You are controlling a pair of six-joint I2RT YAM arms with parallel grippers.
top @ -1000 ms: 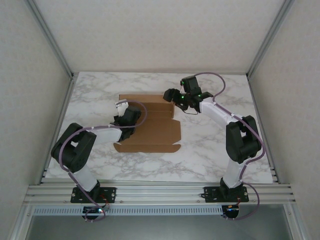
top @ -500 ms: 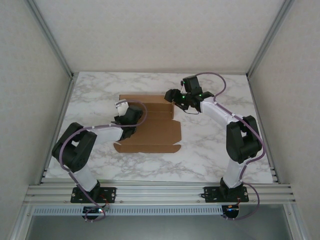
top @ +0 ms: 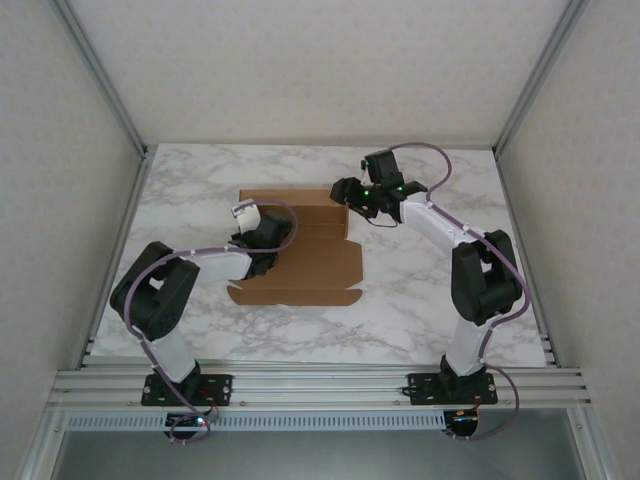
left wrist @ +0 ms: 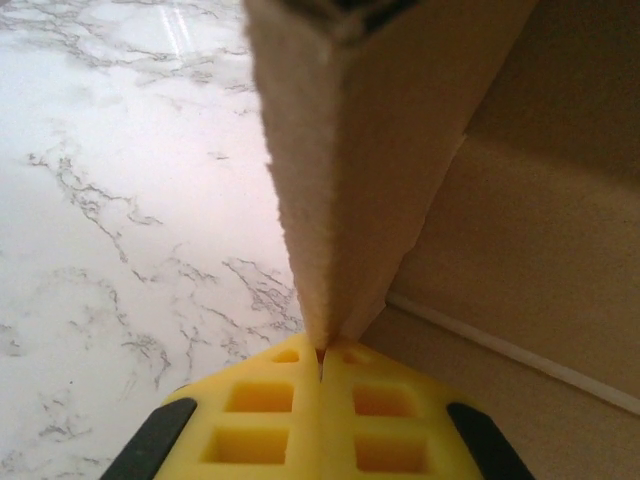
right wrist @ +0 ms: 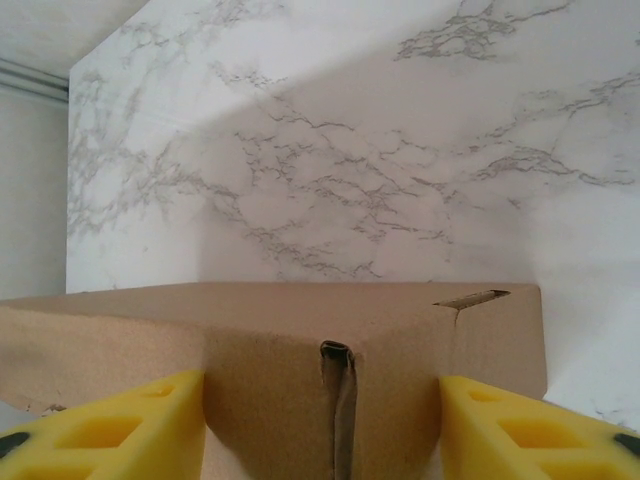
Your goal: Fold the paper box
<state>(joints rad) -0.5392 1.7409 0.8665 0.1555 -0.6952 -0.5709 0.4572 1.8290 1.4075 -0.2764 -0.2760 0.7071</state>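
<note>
In the view from above, the paper box (top: 310,260) is seen lying left of centre on the marble surface (top: 430,300). Its base panel is flat, its far wall is raised, and a long flap is spread toward the lower edge of the frame. The left arm (top: 200,265) is reached over the box's left edge and the right arm (top: 440,225) is brought to its upper right corner, presumably so that one side is steadied while the other is worked. How the fingers are set cannot be made out from here.

That is supplied in the left wrist view. The left fingers (left wrist: 260,425) are shut tight on an edge of a cardboard side panel (left wrist: 350,150), which is held upright between the marble at left and the box's interior at right. The pinch is judged to keep that wall standing for the fold.

In the right wrist view, the right fingers (right wrist: 110,425) are parted, one on each side of a box corner marked by a vertical seam (right wrist: 340,400) and a slot (right wrist: 470,298). No firm contact with the cardboard can be confirmed, so the corner is probably being lined up for a squeeze.
</note>
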